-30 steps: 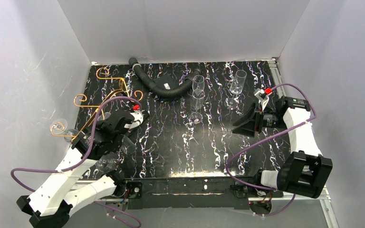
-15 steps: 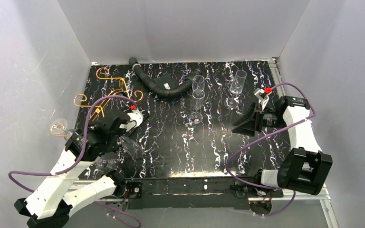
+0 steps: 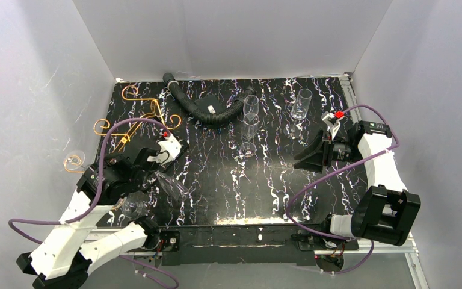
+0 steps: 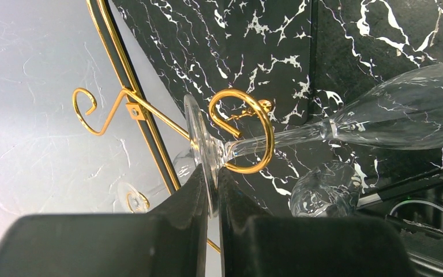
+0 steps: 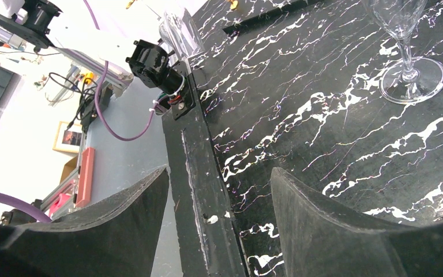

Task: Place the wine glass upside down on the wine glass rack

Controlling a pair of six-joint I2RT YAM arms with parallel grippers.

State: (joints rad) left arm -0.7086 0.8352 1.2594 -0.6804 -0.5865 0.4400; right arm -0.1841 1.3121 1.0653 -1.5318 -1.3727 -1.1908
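Between the tightly closed fingers of the left tool (image 4: pixel 212 180) sits the thin foot of the wine glass (image 4: pixel 392 115). The glass lies roughly level across the wrist view, its stem running right and its bowl out over the surface (image 4: pixel 254 46). Just past the foot, the stem crosses a curled scroll (image 4: pixel 265 130) of the wine glass rack (image 4: pixel 134 109). I cannot tell whether the stem is inside the ring or only behind it.

Over the last second the left arm has drawn its wrist back toward the left wall. Seen from above, the held glass has swung its bowl out toward the middle of the surface. I judge that the stem is being lined up with the scroll. The hanging step looks under way but not done, since the foot is gripped rather than resting on wire.

Lower on the rack, a small scroll appears to carry the foot of a second glass (image 4: pixel 128 196), and a rounded bowl shows beneath the held stem. I see nothing else hanging there.

On the other side, the right tool (image 5: pixel 216 190) stands wide and empty, unmoved, above the right part of the surface. More glasses (image 3: pixel 301 103) stand upright toward the far side, near a black hose (image 3: pixel 207 111).
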